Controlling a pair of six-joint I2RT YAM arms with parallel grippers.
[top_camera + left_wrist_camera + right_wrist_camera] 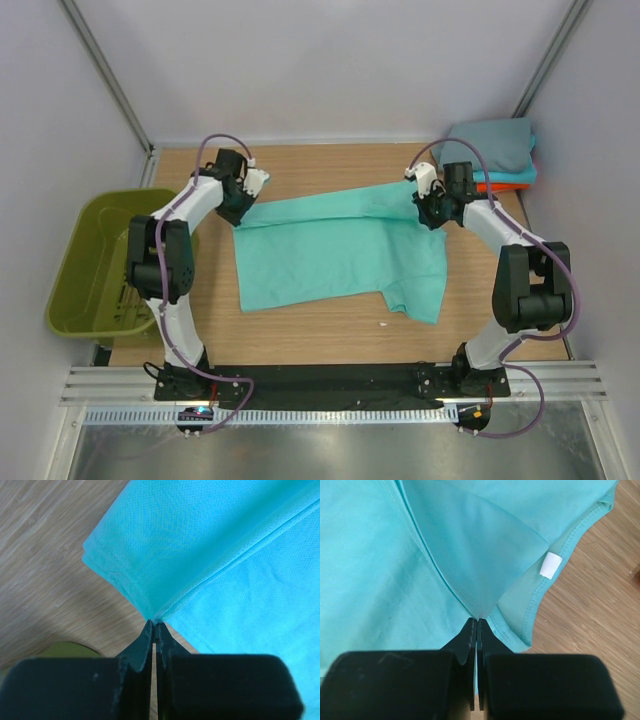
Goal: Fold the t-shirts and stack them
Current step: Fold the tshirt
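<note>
Wooden table, both arm bases bolted at the near edge, elbows bent, forearms stretched toward the far side. Mint t-shirt lies spread mid-table. Left gripper is pinched tight on its far-left corner, and right gripper is clamped on cloth right by the collar. Folded t-shirts sit stacked in the far-right corner.
</note>
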